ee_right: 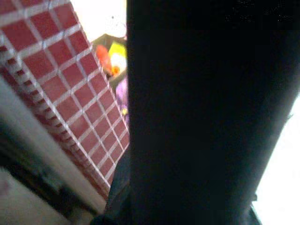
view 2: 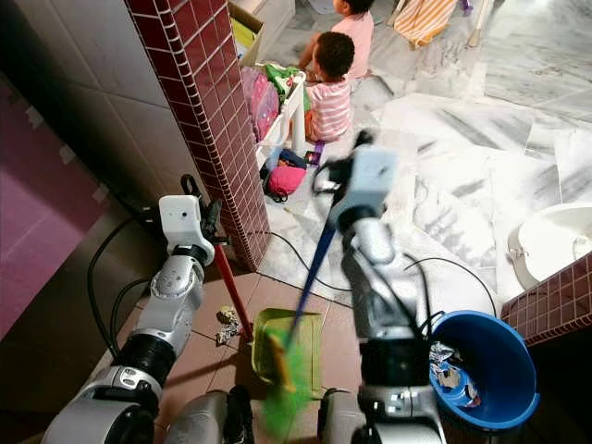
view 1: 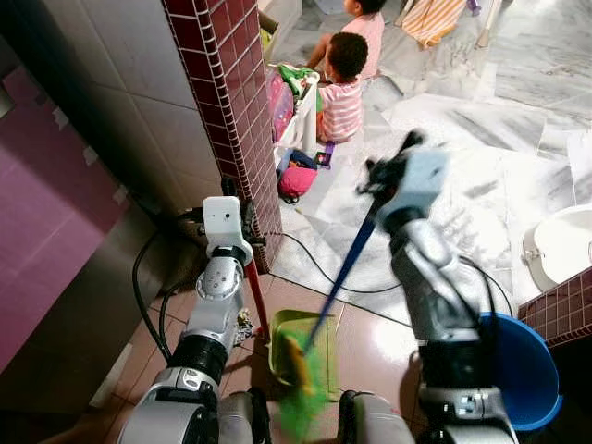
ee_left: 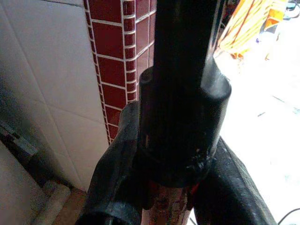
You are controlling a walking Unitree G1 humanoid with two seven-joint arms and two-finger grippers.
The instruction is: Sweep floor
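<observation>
Green broom (view 2: 289, 388) over dustpan (view 2: 305, 338); right pincer (view 2: 344, 180) grips it, left pincer (view 2: 205, 217) grips red handle (view 2: 231, 291).

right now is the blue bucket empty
No, the blue bucket beside the right arm has crumpled bits of rubbish lying in its bottom.

A dustpan (view 2: 289, 344) lies on the floor directly before the robot, with scraps of litter (view 2: 227, 324) just to its left. A bucket (view 2: 490, 375) stands to the right. A tiled pillar (view 2: 208, 120) rises ahead on the left. Beyond it, two children (view 2: 331, 88) sit beside a rack (view 2: 287, 111).
</observation>
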